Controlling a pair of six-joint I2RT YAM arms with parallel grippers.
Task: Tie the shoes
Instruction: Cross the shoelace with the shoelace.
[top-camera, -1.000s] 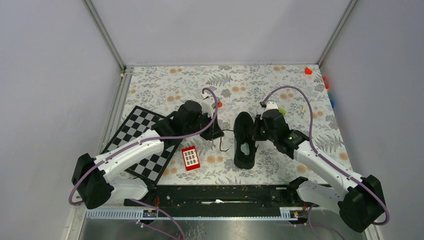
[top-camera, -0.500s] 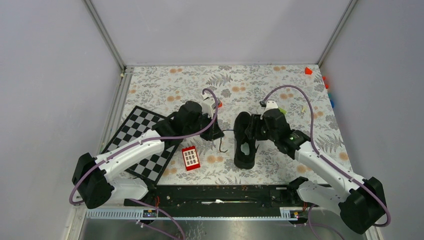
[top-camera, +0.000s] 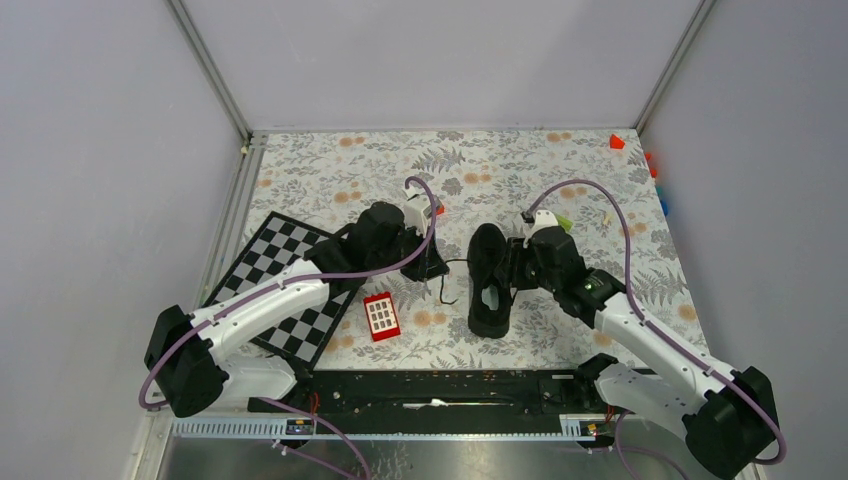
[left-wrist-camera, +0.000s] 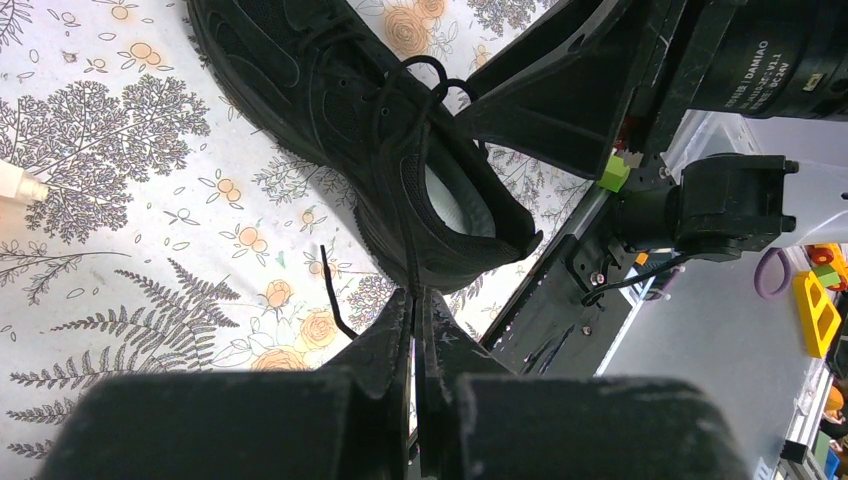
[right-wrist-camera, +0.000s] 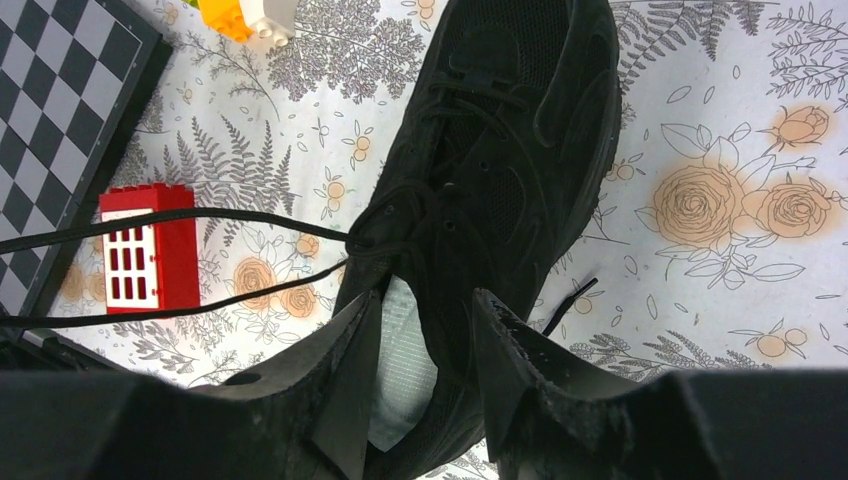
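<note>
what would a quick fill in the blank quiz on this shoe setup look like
1. The left claw is shut on a thin black ____ that runs to the sneaker.
2. The right claw hangs over the sneaker's heel opening with its jaws ____.
3. The red block lies between the sneaker and the ____.

Missing words: lace; open; chessboard

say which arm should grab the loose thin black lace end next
Probably right. The right gripper is open over the black low-top sneaker, the loose lace end lying beside it on the floral cloth. The left gripper is shut on another thin black lace.
</note>
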